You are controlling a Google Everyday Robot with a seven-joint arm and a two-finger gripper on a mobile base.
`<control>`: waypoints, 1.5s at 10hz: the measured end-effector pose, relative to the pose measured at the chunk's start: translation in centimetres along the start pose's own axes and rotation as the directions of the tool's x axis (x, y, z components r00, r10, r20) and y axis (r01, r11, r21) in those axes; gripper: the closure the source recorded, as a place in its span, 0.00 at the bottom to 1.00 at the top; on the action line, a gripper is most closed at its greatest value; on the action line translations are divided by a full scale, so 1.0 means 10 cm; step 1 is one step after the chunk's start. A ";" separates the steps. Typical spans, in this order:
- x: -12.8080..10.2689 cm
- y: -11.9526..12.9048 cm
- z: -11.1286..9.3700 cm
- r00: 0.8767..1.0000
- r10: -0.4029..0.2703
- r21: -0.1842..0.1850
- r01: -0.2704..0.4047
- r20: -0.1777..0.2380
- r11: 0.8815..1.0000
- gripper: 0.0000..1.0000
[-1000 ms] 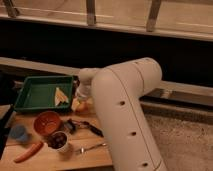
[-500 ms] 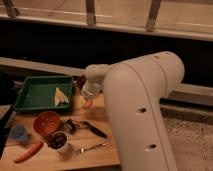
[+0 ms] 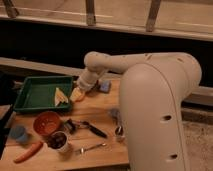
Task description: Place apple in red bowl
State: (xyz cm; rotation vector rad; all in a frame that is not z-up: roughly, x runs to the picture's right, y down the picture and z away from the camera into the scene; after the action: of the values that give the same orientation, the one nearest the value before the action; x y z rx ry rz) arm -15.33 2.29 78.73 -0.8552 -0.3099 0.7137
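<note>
Apple point(image 3: 76, 95): it sits at the tip of the gripper point(image 3: 80, 91), whose jaws are closed on it, over the wooden table point(image 3: 100, 107). Whether it is lifted clear of the table cannot be told.

Nearest the camera, well below and left of the jaws, lie a carrot point(image 3: 27, 152), a white cup point(image 3: 59, 142) with dark contents and a fork point(image 3: 90, 148). A little farther in, still on the near side of the jaws and to their left, stands the red bowl point(image 3: 47, 123), apart from the apple, with a black-handled tool point(image 3: 94, 130) almost straight below the jaws. Just left of the jaws is a green tray point(image 3: 37, 80) holding a yellow piece point(image 3: 60, 96). Just right of them and slightly beyond lies a blue block point(image 3: 105, 87).
</note>
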 end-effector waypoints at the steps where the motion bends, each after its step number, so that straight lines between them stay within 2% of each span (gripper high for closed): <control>1: -0.24 0.20 0.04 0.998 -0.055 -0.036 0.056 0.021 0.998 1.00; 3: -0.54 0.58 0.23 0.990 -0.138 -0.101 0.141 0.043 0.985 1.00; 5: -0.74 0.97 0.41 0.974 -0.218 -0.169 0.225 0.058 0.960 1.00; 6: -0.75 1.02 0.42 0.972 -0.227 -0.179 0.234 0.057 0.956 1.00; 9: -0.74 1.00 0.42 0.973 -0.224 -0.177 0.231 0.058 0.957 1.00; 10: -0.74 1.00 0.42 0.973 -0.224 -0.188 0.230 0.055 0.955 1.00; 11: -0.73 0.98 0.45 0.971 -0.233 -0.210 0.237 0.043 0.949 1.00; 13: -0.70 1.12 0.65 0.965 -0.262 -0.277 0.254 0.007 0.927 1.00; 15: -0.52 1.40 1.03 0.958 -0.283 -0.357 0.250 -0.043 0.900 1.00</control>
State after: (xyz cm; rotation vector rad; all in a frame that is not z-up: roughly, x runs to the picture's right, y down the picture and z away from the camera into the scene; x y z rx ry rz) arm -30.72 10.89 74.51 -1.1533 -0.4689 0.3630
